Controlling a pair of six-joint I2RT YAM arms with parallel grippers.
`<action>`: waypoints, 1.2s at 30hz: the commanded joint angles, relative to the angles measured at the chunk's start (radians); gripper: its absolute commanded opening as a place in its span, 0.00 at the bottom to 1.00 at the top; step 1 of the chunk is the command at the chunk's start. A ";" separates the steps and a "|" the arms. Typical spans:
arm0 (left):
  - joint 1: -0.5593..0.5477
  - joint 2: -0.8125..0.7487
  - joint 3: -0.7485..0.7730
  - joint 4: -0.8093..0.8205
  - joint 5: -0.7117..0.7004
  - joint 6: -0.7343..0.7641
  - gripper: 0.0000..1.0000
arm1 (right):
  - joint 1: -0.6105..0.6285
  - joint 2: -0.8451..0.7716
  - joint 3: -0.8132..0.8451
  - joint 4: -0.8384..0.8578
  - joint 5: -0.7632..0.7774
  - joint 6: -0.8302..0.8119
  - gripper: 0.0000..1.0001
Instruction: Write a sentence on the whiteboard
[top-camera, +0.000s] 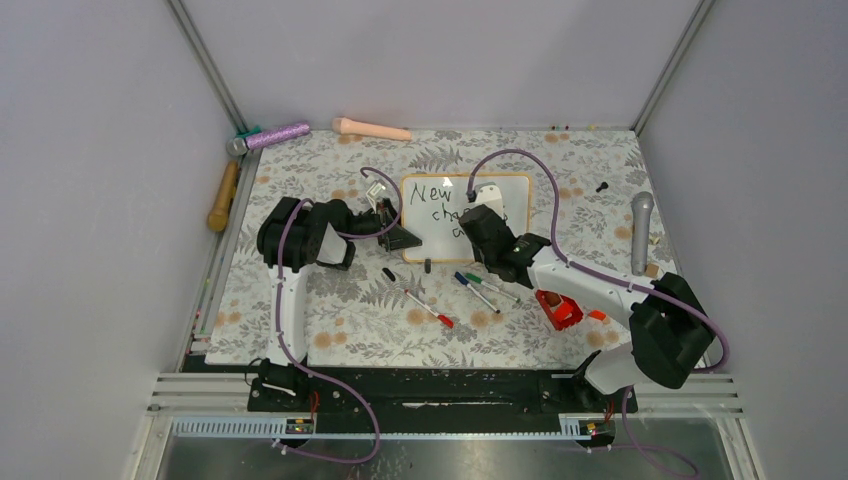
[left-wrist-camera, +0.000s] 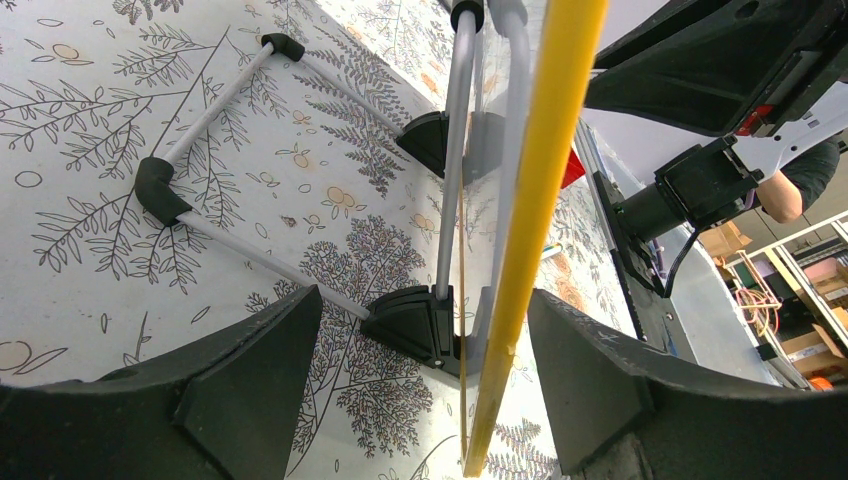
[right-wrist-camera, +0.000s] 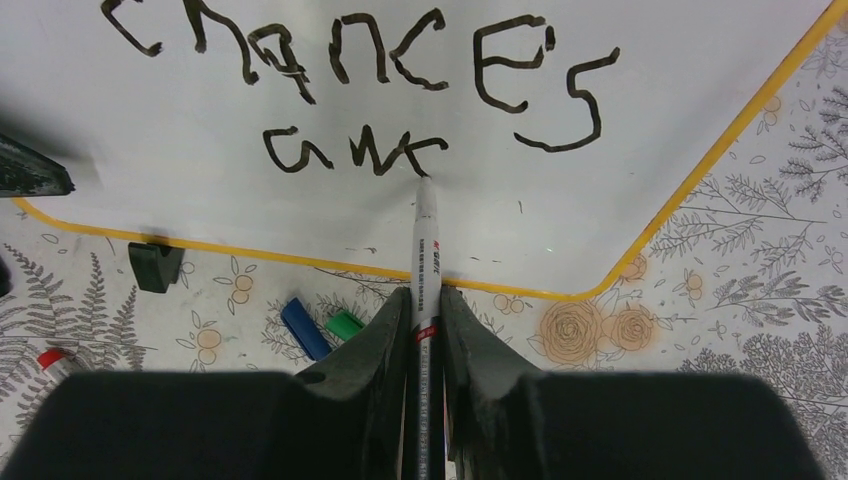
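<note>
From above, the whiteboard (top-camera: 512, 192) stands at the far middle of the fern-patterned table (top-camera: 300, 330), between the two arms. The sentence (top-camera: 432, 193) reads "New" on top. The two lines below it are partly hidden by the right gripper (top-camera: 478, 232), which is over the board's face. The left gripper (top-camera: 398, 232) sits at the board's left edge. A red-capped marker (top-camera: 428, 307), a blue-capped marker (top-camera: 474, 291) and a green-capped marker (top-camera: 490, 287) lie on the table just in front of the board. A grey microphone (top-camera: 641, 230) lies well off to the right. In the left wrist view, the left gripper's jaws stand wide. The board's yellow-looking frame edge and a black foot (left-wrist-camera: 425, 325) are between them. The frame runs just beside one finger (left-wrist-camera: 590, 380), and contact there cannot be told; the other finger is apart from the foot. A thin metal stand (left-wrist-camera: 205, 105) rests on the table behind the board. In the right wrist view, the right gripper's jaws are narrow and clamp a white-barrelled pen (right-wrist-camera: 424, 260). Its tip touches the board at the foot of the last stroke of the third line. That line reads "aw" beneath "chances".
</note>
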 joint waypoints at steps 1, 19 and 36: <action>0.006 0.017 -0.001 -0.026 0.009 0.004 0.79 | -0.018 -0.017 0.027 -0.035 0.057 0.009 0.00; 0.006 0.016 -0.001 -0.025 0.010 0.004 0.79 | -0.037 0.008 0.098 -0.037 0.040 -0.001 0.00; 0.006 0.017 -0.001 -0.026 0.008 0.004 0.79 | -0.041 -0.015 0.038 -0.052 0.010 0.029 0.00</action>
